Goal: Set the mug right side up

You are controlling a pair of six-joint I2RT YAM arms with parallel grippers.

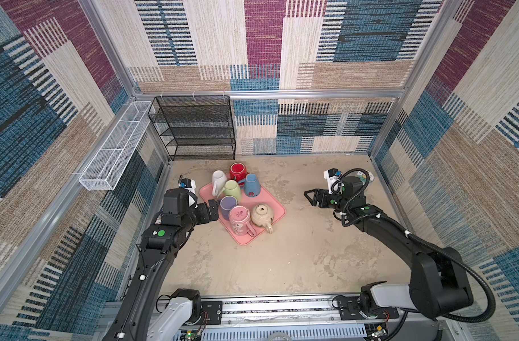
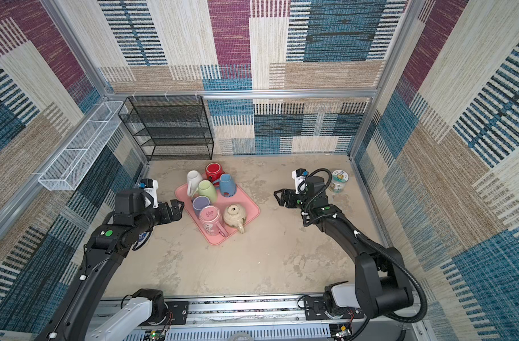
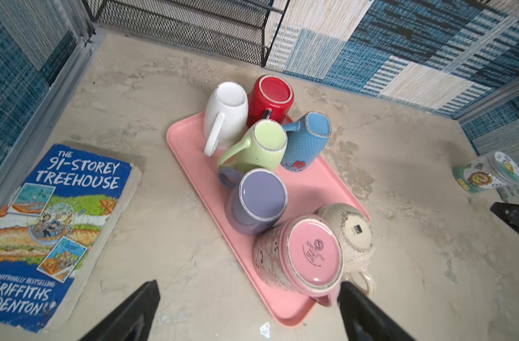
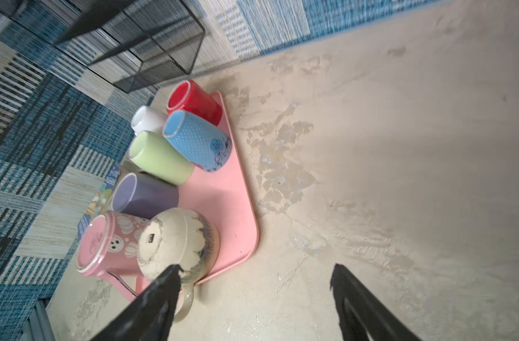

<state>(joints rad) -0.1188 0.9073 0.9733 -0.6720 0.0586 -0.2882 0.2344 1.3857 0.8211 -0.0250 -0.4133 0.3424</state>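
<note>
Several mugs stand base-up on a pink tray (image 1: pixel 267 201): red (image 1: pixel 238 171), white (image 1: pixel 219 179), green (image 1: pixel 233 189), blue (image 1: pixel 251 184), purple (image 1: pixel 228 205), pink (image 1: pixel 240 218) and cream (image 1: pixel 261 215). My left gripper (image 1: pixel 213 210) hangs open just left of the tray, beside the purple and pink mugs; in the left wrist view the gripper (image 3: pixel 248 288) frames the pink mug (image 3: pixel 314 255). My right gripper (image 1: pixel 309 197) is open over bare table, right of the tray, holding nothing. In the right wrist view the cream mug (image 4: pixel 175 239) shows behind one finger.
A black mesh shelf (image 1: pixel 194 127) stands at the back left, with a white wire basket (image 1: pixel 116 147) on the left wall. A blue book (image 3: pixel 51 230) lies on the table under my left arm. A small printed jar (image 2: pixel 338 180) stands behind my right wrist.
</note>
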